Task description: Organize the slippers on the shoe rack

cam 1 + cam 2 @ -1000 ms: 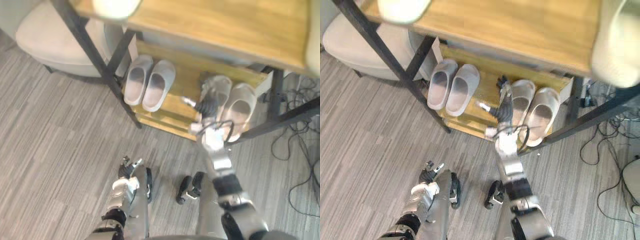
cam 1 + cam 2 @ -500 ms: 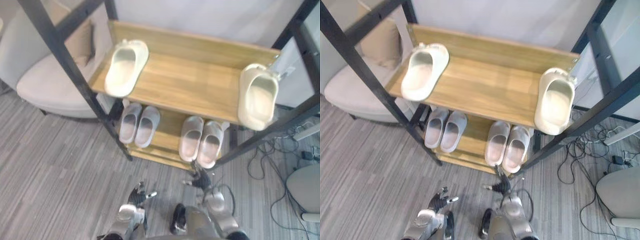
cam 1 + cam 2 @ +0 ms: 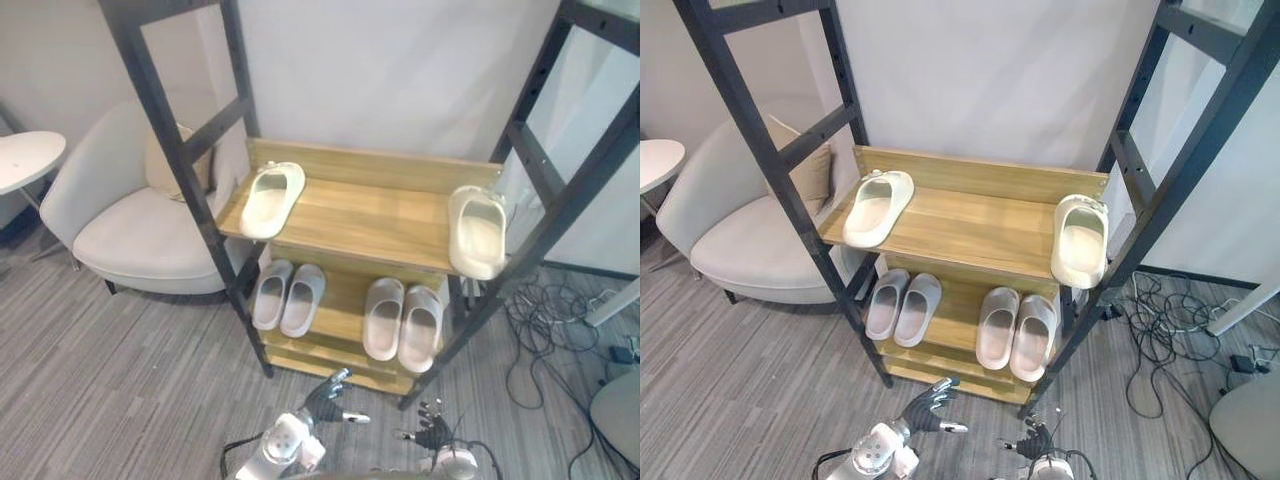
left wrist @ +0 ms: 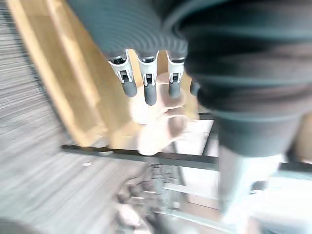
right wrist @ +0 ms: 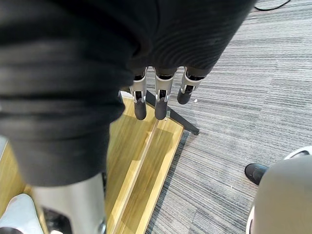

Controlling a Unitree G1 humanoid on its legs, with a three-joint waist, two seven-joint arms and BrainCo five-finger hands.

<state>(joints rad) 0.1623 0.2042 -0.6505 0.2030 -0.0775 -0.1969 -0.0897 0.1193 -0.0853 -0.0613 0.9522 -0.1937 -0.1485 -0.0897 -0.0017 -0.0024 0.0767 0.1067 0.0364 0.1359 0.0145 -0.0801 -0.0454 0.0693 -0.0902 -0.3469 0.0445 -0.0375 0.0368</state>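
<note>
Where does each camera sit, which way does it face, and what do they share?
Left eye view: head, looking down at the shoe rack; left hand and right hand at bottom.
Right eye view: beside it, same scene.
Left wrist view: left wrist, along its fingers toward the rack.
Right wrist view: right wrist, past its fingers to the rack's base and floor.
All share the rack.

**Lighting.** Bright, even indoor light falls from above on the white wall (image 3: 980,80) and the shoe rack (image 3: 372,212). The upper shelf (image 3: 970,225) casts soft shade over the lower shelf (image 3: 345,303). A dim shadow lies beneath the armchair (image 3: 130,235). Pale glare shows past the fingers (image 4: 149,92) of the left hand (image 3: 323,400).
</note>
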